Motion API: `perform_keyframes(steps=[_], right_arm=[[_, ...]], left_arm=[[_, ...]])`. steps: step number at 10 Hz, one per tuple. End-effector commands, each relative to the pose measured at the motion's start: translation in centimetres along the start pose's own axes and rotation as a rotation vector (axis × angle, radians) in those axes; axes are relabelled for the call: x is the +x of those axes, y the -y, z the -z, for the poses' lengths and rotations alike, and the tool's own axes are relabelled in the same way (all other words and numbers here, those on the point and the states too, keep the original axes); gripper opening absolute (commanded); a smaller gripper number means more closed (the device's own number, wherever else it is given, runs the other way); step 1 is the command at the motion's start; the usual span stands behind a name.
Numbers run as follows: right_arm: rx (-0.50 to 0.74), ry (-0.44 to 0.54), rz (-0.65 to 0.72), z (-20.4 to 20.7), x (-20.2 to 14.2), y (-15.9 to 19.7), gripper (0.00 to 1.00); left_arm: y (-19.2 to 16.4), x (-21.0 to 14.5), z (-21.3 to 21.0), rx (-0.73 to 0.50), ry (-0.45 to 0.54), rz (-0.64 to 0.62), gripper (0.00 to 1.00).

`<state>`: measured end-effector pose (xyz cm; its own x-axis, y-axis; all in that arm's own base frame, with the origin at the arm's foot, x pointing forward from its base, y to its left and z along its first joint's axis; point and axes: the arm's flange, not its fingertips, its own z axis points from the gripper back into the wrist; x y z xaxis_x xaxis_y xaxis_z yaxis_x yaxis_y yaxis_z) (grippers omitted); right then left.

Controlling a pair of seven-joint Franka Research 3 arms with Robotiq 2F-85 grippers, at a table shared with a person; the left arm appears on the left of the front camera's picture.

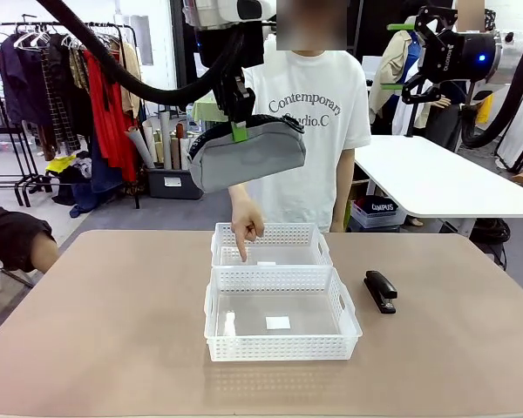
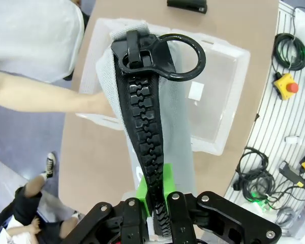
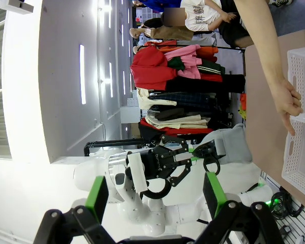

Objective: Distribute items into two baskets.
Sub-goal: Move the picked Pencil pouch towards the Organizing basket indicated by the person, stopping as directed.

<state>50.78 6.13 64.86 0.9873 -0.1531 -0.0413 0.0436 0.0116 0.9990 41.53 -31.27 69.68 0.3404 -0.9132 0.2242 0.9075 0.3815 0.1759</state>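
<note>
Pouch (image 1: 248, 158) clamped in left gripper (image 1: 238, 129), hanging high above far basket (image 1: 312, 233) | right gripper (image 3: 155, 195) raised, fingers spread, empty | person's hand (image 1: 247, 222) pointing, apparently into it | stapler (image 1: 380, 290) on table (image 1: 113, 331) beside near basket (image 1: 279, 348)

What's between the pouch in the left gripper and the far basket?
In the front view, the person's hand, finger pointing down into the far basket, sits below the pouch that the left gripper holds aloft.
</note>
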Motion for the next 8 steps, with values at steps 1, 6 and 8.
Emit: perform_keyframes(steps=[1,6,8], right_arm=[[0.006,0.002,-0.001,-0.1,-0.3,-0.2,1.0],[0.006,0.002,-0.001,-0.1,-0.3,-0.2,1.0],[0.006,0.002,-0.001,-0.1,-0.3,-0.2,1.0]], left_arm=[[0.0,-0.3,-0.1,0.006,-0.001,-0.015,0.0],[1.2,2.5,3.7,-0.03,-0.037,0.165,0.0],[1.6,4.1,6.2,-0.016,-0.025,0.227,0.0]])
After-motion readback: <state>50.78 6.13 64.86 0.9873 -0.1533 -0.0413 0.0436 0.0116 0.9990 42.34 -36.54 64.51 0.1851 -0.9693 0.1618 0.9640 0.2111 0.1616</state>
